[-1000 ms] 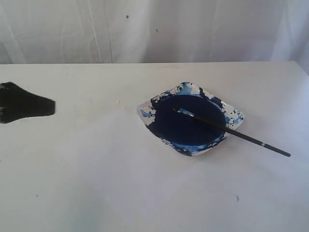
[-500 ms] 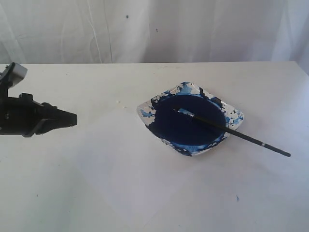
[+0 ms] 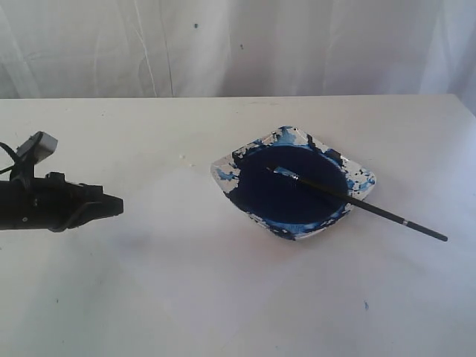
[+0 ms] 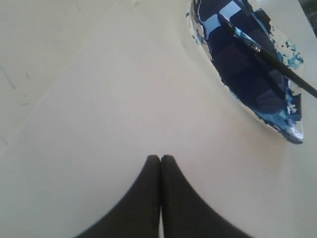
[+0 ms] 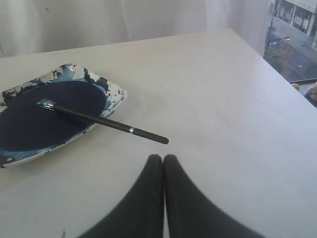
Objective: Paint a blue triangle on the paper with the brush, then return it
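I see my left pincer (image 3: 117,206) low over the left side of the flat white surface (image 3: 149,126). Its two black fingers are pressed together with nothing between them. In its own camera the tip hangs over the big thin white sheet of paper (image 4: 124,99). The paper lies flat on the surface, just beside the square white dish (image 3: 366,178) full of dark blue paint. The long thin black brush (image 3: 357,201) lies across that dish. Its hairy end sits in the blue paint, and its stick leans on the dish's edge and pokes out past it on the right side. My right pincer (image 5: 163,157) does not show in the outside view. Its own camera shows its fingers squeezed together too, holding nothing. It is near the free end of the brush and does not touch it
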